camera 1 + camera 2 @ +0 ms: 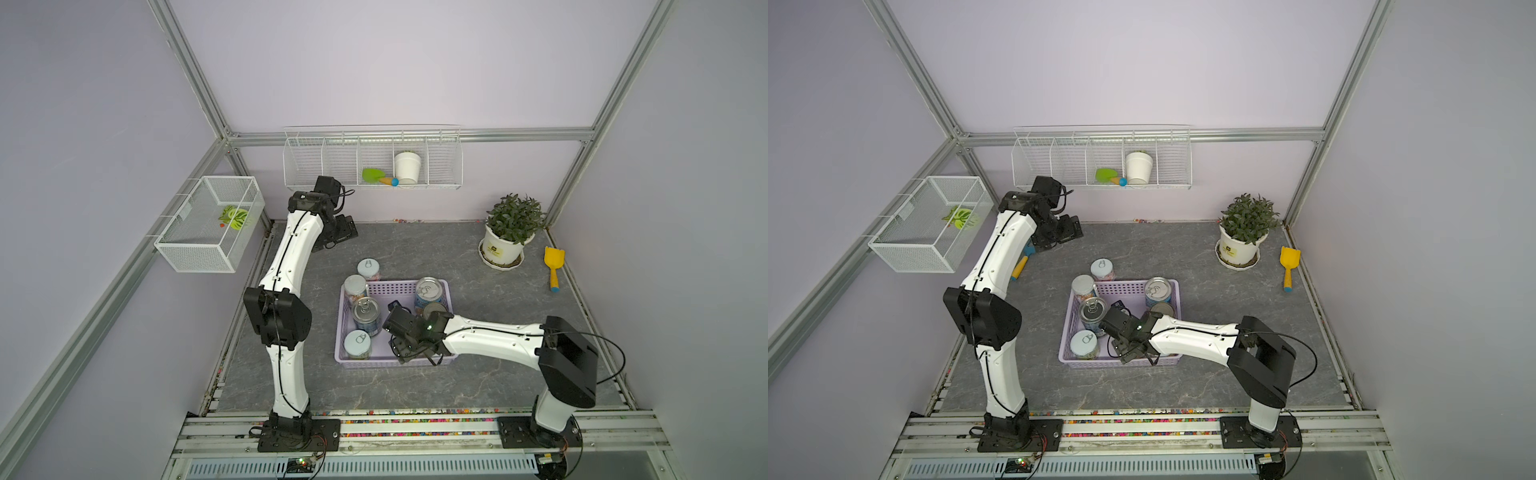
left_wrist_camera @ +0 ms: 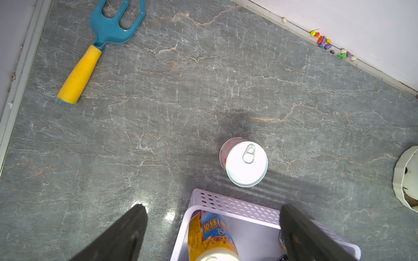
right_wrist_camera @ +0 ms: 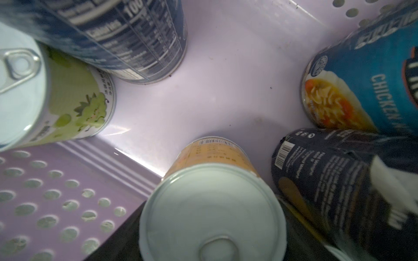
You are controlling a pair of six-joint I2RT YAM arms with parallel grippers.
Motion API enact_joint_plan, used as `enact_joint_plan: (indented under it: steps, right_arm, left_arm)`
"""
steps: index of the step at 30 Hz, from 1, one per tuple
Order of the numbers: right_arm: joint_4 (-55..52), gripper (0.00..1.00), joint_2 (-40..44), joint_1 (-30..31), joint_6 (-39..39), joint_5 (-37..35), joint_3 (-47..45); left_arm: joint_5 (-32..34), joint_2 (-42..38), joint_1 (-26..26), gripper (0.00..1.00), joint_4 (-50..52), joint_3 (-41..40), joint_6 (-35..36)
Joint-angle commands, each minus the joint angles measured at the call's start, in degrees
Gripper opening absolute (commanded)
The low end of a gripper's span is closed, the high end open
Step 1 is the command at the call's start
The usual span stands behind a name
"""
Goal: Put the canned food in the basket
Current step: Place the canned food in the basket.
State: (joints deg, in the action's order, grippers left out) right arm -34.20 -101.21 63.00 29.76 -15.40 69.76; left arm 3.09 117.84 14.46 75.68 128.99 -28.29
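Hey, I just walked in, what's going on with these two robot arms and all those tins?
Small tins are being collected in the shallow lavender perforated plastic basket. The right gripper is down inside it, straddling an orange-labelled tin with a pale lid that stands on the basket floor; I can't tell whether it is gripped. Several other tins stand around it. One pale-lidded tin stands outside, just behind the basket, and the left gripper hangs open and empty near it.
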Motion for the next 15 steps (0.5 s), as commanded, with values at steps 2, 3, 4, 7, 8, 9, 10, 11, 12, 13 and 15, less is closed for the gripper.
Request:
enact_joint_plan:
  steps: [2,3,4,7,8,9,10,11,12,13,15]
  right_arm:
    - [-4.39,0.79,-1.01,0.05,0.04,-0.19,-1.47]
    - [-4.34,0.81,-0.88,0.02,0.05,-0.21,-1.47]
    - [-4.32,0.83,-0.75,0.03,0.04,-0.21,-1.31]
    - [-4.39,0.90,-0.15,0.02,0.01,-0.20,-0.92]
    - [-4.36,0.90,0.02,0.02,0.01,-0.14,-0.79]
    - [-4.34,0.91,0.05,0.06,-0.05,-0.06,-0.72]
    - [-4.31,0.92,0.06,-0.03,-0.22,0.25,-0.53]
    - [-4.47,0.92,-0.04,0.01,-0.15,0.28,-0.27]
    - [-4.67,0.92,-0.08,0.04,-0.15,0.24,-0.03]
    - [-4.83,0.92,-0.08,0.02,-0.15,0.20,0.24]
    - [-5.17,0.92,0.61,0.01,-0.07,0.19,0.73]
  left_arm:
    - [-0.39,-0.47,-0.43,0.96,-0.66,-1.07,0.52]
    - [-0.51,-0.42,-0.39,0.96,-0.65,-1.16,0.52]
    - [-0.60,-0.33,-0.43,0.96,-0.70,-1.19,0.52]
    - [-0.78,-0.33,-0.40,0.96,-0.67,-1.19,0.43]
    - [-0.79,-0.44,-0.43,0.96,-0.63,-1.15,0.38]
    - [-0.80,-0.49,-0.43,0.96,-0.75,-1.17,0.43]
    - [-0.71,-0.48,-0.40,0.96,-0.80,-1.19,0.37]
    - [-0.68,-0.55,-0.40,0.96,-0.80,-1.20,0.42]
    - [-0.71,-0.51,-0.41,0.96,-0.79,-1.18,0.37]
    - [-0.68,-0.55,-0.43,0.96,-0.78,-1.21,0.43]
    - [-1.01,-0.43,-0.37,0.96,-0.91,-1.35,0.60]
